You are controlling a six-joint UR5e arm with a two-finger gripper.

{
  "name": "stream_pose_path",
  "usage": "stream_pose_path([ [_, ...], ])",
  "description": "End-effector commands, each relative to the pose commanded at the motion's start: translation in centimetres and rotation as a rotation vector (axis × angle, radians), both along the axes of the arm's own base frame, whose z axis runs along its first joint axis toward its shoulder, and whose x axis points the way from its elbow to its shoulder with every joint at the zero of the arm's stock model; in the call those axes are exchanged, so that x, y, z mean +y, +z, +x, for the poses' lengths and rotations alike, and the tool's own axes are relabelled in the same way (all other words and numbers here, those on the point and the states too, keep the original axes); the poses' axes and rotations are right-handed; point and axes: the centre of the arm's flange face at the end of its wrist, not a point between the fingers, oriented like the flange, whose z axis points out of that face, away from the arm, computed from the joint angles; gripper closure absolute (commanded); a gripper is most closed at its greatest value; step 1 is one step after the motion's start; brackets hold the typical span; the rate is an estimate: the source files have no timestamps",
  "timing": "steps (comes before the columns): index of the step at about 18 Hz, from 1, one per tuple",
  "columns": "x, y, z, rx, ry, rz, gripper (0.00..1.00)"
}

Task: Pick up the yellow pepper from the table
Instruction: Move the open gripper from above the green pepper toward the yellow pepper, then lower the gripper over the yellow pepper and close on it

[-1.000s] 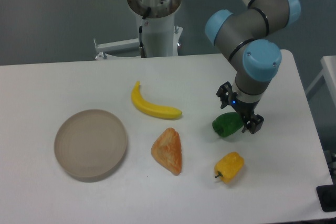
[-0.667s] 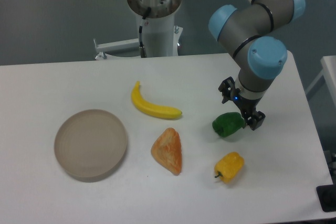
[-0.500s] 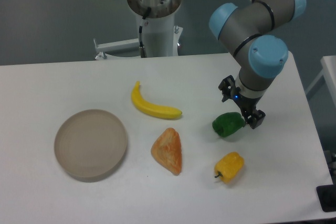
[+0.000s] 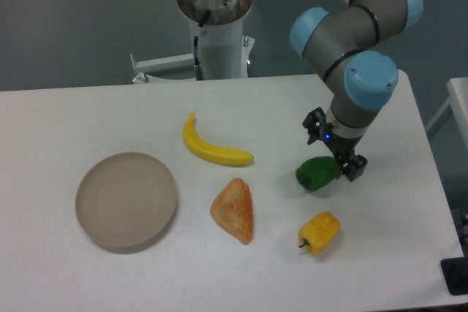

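the yellow pepper point(image 4: 320, 231) is lying on the table point(image 4: 88, 122) in the lower right of the frame, its dark stem pointing toward the lower left, with nothing touching it. the gripper point(image 4: 334, 147) is hanging right of centre, above the yellow pepper in the frame and well apart from it, its two dark fingers spread with a clear gap between them and nothing held inside. one finger point(image 4: 315, 123) is showing at the upper left of the gripper and the other is sitting at its lower right, just beside the right edge of the green pepper point(image 4: 316, 173). whether that finger is touching the green pepper cannot be told from this view. the green pepper is resting on the table just under the gripper, between it and the yellow pepper. the arm point(image 4: 349, 34) is reaching down from the upper right corner, grey with blue joint caps. a banana point(image 4: 210, 148) is lying near the middle of the frame, curving from upper left to lower right. below it a triangular orange-brown pastry point(image 4: 235, 210) is sitting, to the left of the yellow pepper and apart from it. a round grey plate point(image 4: 126, 200) is occupying the lower left. the robot's base column point(image 4: 218, 23) is standing behind the table at top centre.
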Motion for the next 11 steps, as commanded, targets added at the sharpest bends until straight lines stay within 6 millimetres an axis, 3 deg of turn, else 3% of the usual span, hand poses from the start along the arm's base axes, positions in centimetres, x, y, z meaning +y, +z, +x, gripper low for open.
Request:
stream_pose_path([
  [3, 1.3, -0.4, -0.7, 0.012, 0.031, 0.002, 0.0],
  [8, 1.8, -0.5, -1.1, 0.01, 0.031, 0.008, 0.0],
  [11, 2.6, -1.7, -1.5, 0.007, 0.037, 0.003, 0.0],
])
